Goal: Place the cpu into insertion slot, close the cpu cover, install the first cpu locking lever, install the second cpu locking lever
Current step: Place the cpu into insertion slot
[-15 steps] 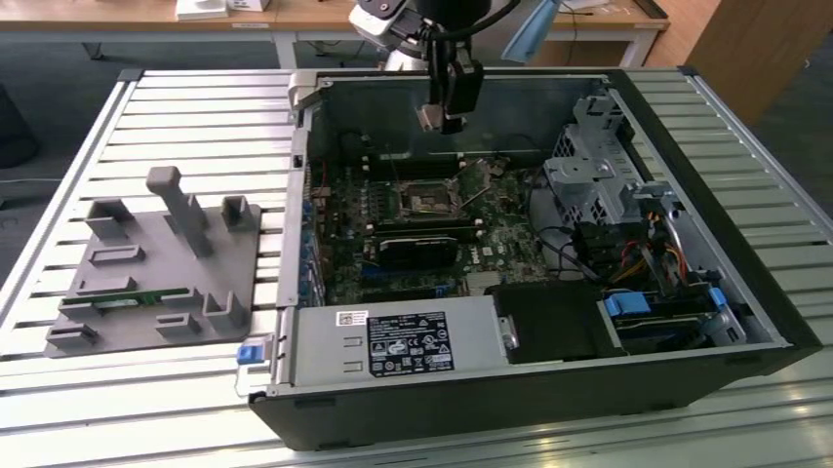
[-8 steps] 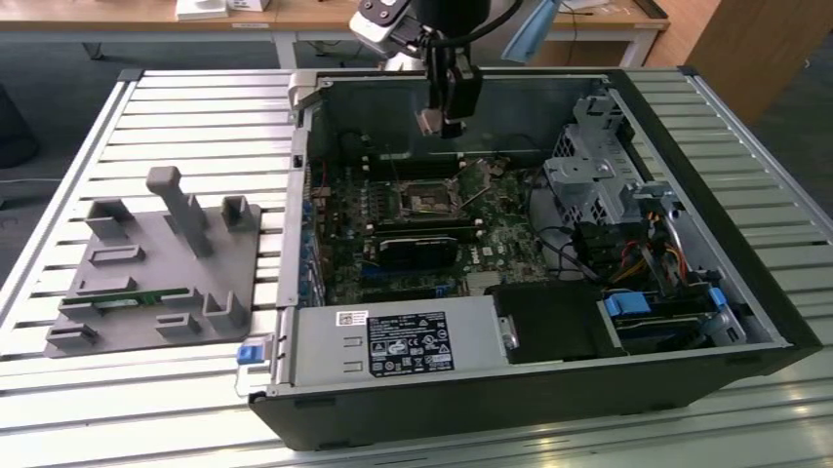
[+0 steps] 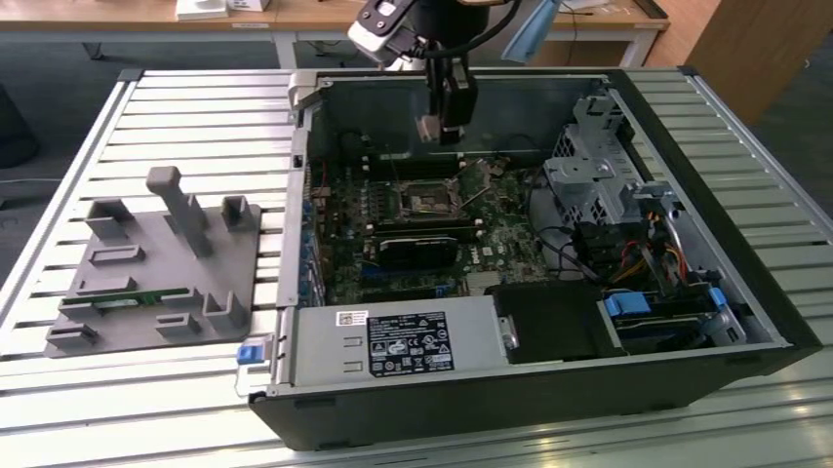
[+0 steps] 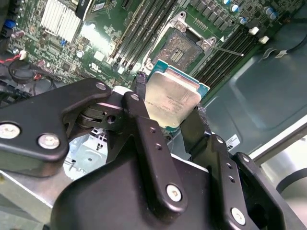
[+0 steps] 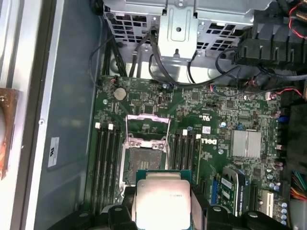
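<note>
**Item: the cpu** [image 4: 172, 100]. A small flat square chip with a dull grey metallic face on a green board edge. It has notched corners and faint print that is too fine to make out. It is off the board, held above the insertion slot [image 5: 144, 160] and apart from it, and seen edge-on in the exterior view [image 3: 426, 128].

**Holder: gripper** [image 4: 170, 101]. Black linkage fingers [image 4: 140, 86] are clenched on two opposite edges of the cpu.

**The insertion slot** [image 4: 184, 48]. A square black socket with a silvery rim, its dark centre bare. The cpu cover [image 5: 147, 118], a thin silvery windowed frame, stands flipped up just beside the slot. Long black memory slots [image 5: 106, 158] flank the slot on two sides.

**Labels.** There is a white sticker [image 5: 53, 152] on the grey case wall beyond the memory slots. A black printed label [image 3: 406, 343] sits on the power supply, well apart from the slot.

**Arm pose.** In the exterior view the gripper [image 3: 443, 125] hangs fingers-down inside the open computer case [image 3: 547, 400], above the slot [image 3: 427, 200]. A grey fixture tray [image 3: 156, 283] lies well apart from the slot, to the exterior view's left.
</note>
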`<state>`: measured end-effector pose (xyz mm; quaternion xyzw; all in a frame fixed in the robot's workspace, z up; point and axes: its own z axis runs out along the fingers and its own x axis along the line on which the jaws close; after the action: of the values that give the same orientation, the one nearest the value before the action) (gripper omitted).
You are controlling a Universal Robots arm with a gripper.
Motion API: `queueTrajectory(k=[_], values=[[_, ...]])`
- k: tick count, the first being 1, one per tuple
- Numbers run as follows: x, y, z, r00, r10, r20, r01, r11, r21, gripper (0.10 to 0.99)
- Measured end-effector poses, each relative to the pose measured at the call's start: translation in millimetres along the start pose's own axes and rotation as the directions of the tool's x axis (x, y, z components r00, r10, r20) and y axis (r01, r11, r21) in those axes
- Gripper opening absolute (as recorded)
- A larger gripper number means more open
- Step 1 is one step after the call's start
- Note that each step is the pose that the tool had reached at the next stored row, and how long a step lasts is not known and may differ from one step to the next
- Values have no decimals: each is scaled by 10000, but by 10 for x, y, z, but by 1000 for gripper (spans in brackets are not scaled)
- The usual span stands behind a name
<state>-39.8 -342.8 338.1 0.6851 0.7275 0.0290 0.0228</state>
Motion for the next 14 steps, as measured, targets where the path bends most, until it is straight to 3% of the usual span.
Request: queueTrajectory(k=[14], values=[[-1,-7,97,9998,173,62,-173,9998,1,537]])
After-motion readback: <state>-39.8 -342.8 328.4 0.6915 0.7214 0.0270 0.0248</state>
